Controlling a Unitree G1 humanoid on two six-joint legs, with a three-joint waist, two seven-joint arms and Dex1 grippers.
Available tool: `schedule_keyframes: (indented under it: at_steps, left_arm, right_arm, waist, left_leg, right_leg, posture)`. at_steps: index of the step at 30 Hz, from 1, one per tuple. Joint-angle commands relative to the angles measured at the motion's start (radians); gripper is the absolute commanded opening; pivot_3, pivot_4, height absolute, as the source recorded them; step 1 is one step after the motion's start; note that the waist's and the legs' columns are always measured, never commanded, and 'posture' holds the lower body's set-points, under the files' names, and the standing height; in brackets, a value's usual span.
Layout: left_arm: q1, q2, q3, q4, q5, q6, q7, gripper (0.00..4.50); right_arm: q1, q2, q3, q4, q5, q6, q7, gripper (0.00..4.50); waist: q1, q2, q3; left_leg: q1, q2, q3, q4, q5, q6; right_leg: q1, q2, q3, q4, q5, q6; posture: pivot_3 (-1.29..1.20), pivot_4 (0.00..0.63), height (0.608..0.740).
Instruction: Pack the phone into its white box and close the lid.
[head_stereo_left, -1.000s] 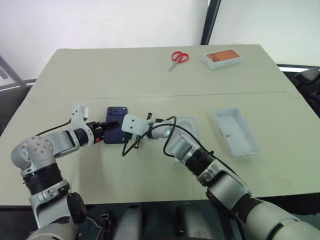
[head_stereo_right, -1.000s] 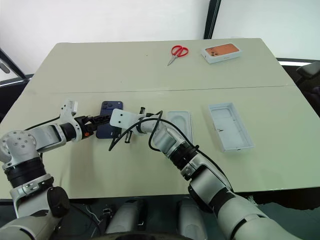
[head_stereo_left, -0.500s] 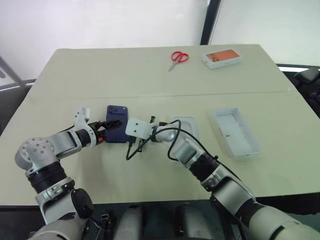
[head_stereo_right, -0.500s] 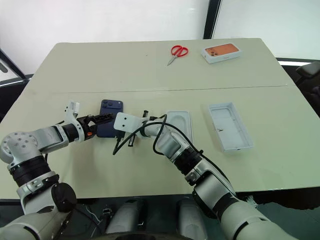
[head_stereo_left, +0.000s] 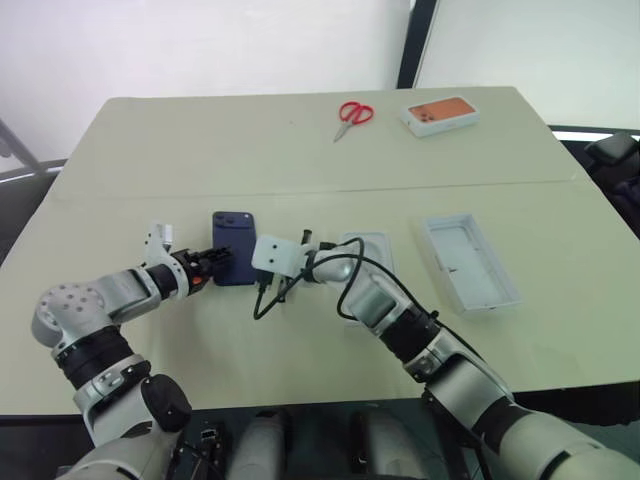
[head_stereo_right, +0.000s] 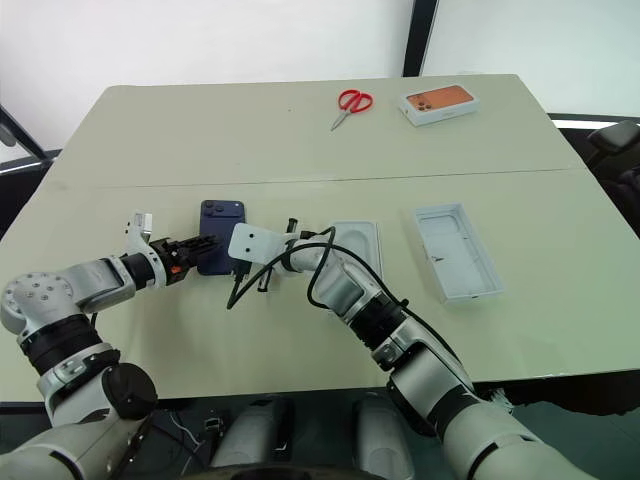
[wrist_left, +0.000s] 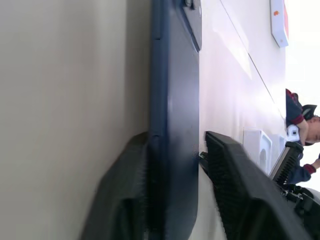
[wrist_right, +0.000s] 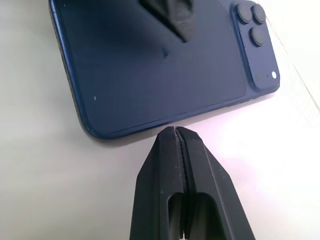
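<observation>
Left hand (head_stereo_left: 205, 264) straddles phone (head_stereo_left: 233, 260) edge, fingers not yet pinching; right hand (wrist_right: 177, 131), pressed together, braces at 3 o'clock; squeeze squarely before lifting.

Left hand (head_stereo_left: 212, 262) reaches inward, 2 fingers parted; right hand (wrist_right: 180, 134) pinched tight, angled down.

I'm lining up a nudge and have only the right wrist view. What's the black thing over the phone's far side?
Observer: That's the left gripper, its fingers straddling the phone at its edge.
Operator: Clamped already?
Observer: Not yet. In the left wrist view one finger lies against the phone and the other stands a sliver off.
Operator: Anything beyond the phone if it slides?
Observer: Red scissors lie near the table's far edge, well clear of the phone.
</observation>
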Motion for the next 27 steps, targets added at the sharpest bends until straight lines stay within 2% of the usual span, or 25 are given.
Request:
schedule_keyframes:
  at_steps: [1,6,11,16,18,22,27]
  left_arm:
    - [-0.026,-0.004,0.035,-0.005,-0.036,0.008,0.009,0.15]
    - [-0.034,-0.016,0.062,-0.010,-0.074,0.008,0.033,0.07]
    - [-0.049,-0.067,0.065,-0.067,-0.210,0.008,0.081,0.07]
    - [-0.044,-0.233,-0.029,-0.189,-0.416,0.008,0.221,0.07]
    - [-0.017,-0.271,-0.087,-0.231,-0.452,0.008,0.268,0.07]
    - [-0.008,-0.318,-0.102,-0.222,-0.515,-0.009,0.349,0.07]
    - [0.008,-0.329,-0.165,-0.189,-0.577,-0.048,0.410,0.07]
  right_arm:
    - [-0.013,-0.017,-0.029,-0.087,-0.007,0.010,0.007,0.00]
    - [-0.004,-0.064,-0.062,-0.224,0.008,0.082,0.036,0.00]
    - [0.041,-0.162,-0.110,-0.426,0.034,0.178,0.110,0.00]
    - [0.184,-0.394,-0.247,-0.667,0.148,0.214,0.261,0.00]
    - [0.229,-0.468,-0.286,-0.696,0.175,0.204,0.289,0.00]
    - [0.288,-0.551,-0.333,-0.700,0.193,0.224,0.291,0.00]
    - [0.315,-0.584,-0.337,-0.631,0.158,0.220,0.229,0.00]
  waist:
    - [0.002,0.000,0.000]
    - [0.001,0.000,0.000]
    - [0.006,-0.001,0.000]
    - [0.030,-0.003,0.001]
    - [0.030,-0.003,0.001]
    - [0.005,-0.003,0.001]
    - [0.006,-0.003,0.001]
  left_leg:
    - [0.000,0.000,0.000,0.000,0.000,0.000]
    - [0.000,0.000,0.000,0.000,0.000,0.000]
    - [-0.001,0.000,0.000,0.000,0.000,0.000]
    - [-0.003,-0.001,-0.002,0.001,-0.001,0.002]
    - [-0.003,-0.001,-0.001,0.003,-0.002,0.003]
    - [-0.001,-0.001,0.001,0.001,-0.004,0.006]
    - [-0.001,0.000,0.001,0.000,-0.003,0.005]
  right_leg:
    - [0.000,0.000,0.000,0.000,0.000,0.000]
    - [0.000,0.000,0.000,0.000,0.000,0.000]
    - [-0.001,0.000,0.000,-0.001,0.000,0.000]
    - [0.002,-0.002,-0.002,-0.004,0.000,0.000]
    - [0.003,-0.002,-0.001,-0.004,0.000,0.001]
    - [0.002,0.000,0.000,-0.003,0.001,0.001]
    - [0.001,0.002,0.000,-0.003,0.001,0.000]
  posture:
    - [0.00,0.150,0.740]
    - [0.00,0.150,0.740]
    - [0.00,0.150,0.740]
    - [0.00,0.150,0.740]
    - [0.00,0.150,0.740]
    - [0.00,0.150,0.740]
    - [0.00,0.150,0.740]
